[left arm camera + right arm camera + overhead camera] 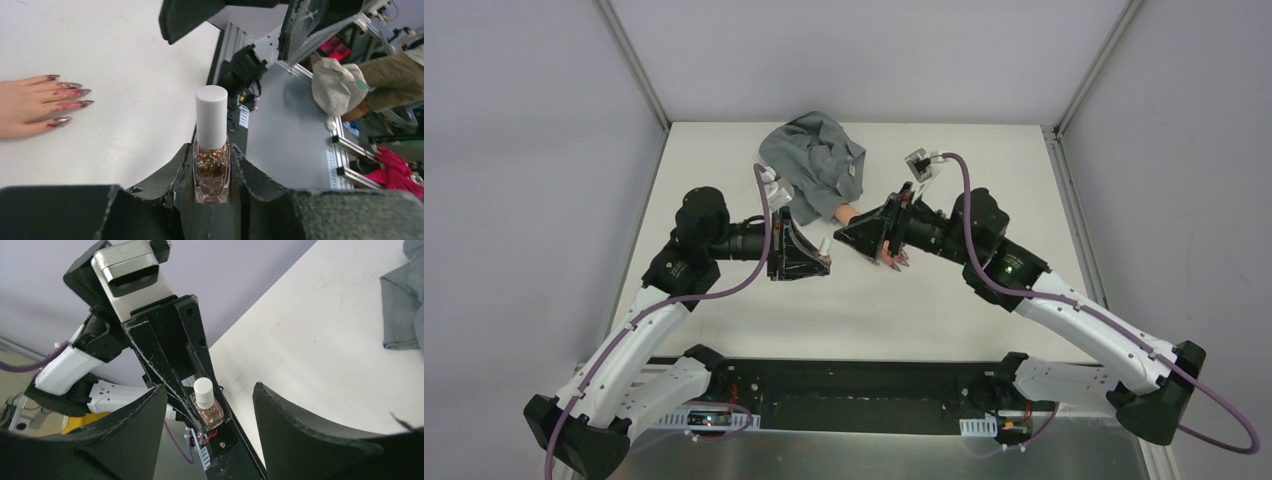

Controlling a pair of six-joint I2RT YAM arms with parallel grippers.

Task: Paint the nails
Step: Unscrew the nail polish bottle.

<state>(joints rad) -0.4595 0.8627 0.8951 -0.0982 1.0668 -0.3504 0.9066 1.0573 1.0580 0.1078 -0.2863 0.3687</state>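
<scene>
Gripping glittery glass bottle (212, 170), left hand (823, 262) clenched, right hand (844, 237) released, pointed nails (71, 93)

Bench (944, 300): white top, faintly scuffed.
Walls (854, 50): plain pale grey panels at the far, left and right edges.
Posts (636, 65): aluminium profile rising at each far corner of the bench.
Near edge: black rail (864, 385), with a brushed metal strip (874, 460) below it.
Beyond the bench: grey plate (285, 135), aluminium framing (345, 150), beige cap (335, 87), pink cloth (400, 167).
Light: even and soft, with weak shadows.
</scene>
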